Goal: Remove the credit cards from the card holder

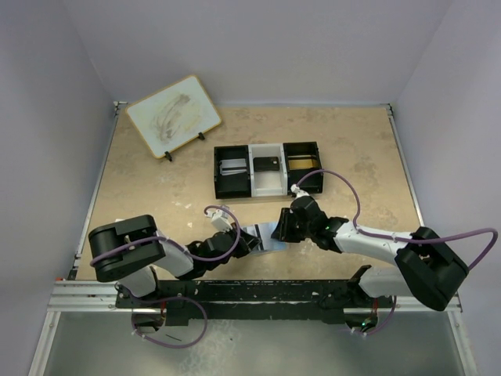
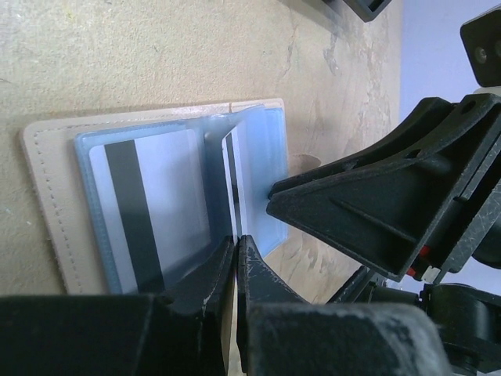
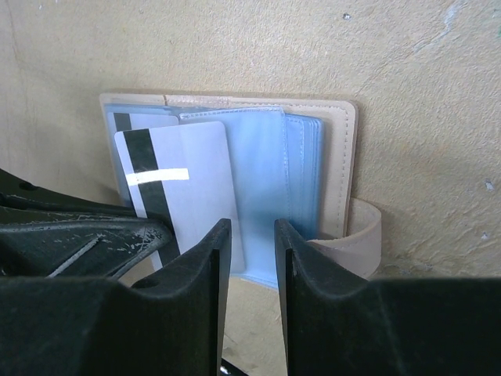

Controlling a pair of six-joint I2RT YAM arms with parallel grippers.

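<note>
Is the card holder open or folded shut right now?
Open: the card holder lies spread, its blue sleeves exposed and a magnetic-stripe credit card showing.

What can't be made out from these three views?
Left wrist: what the shut left gripper pinches; its own fingers cover the card holder's near edge.
Right wrist: whether the striped card is fully out of the card holder; the right gripper hides its lower edge.
Top: the ends of the card holder; both grippers cover them.
Top: the tray contents, too small to identify.
</note>
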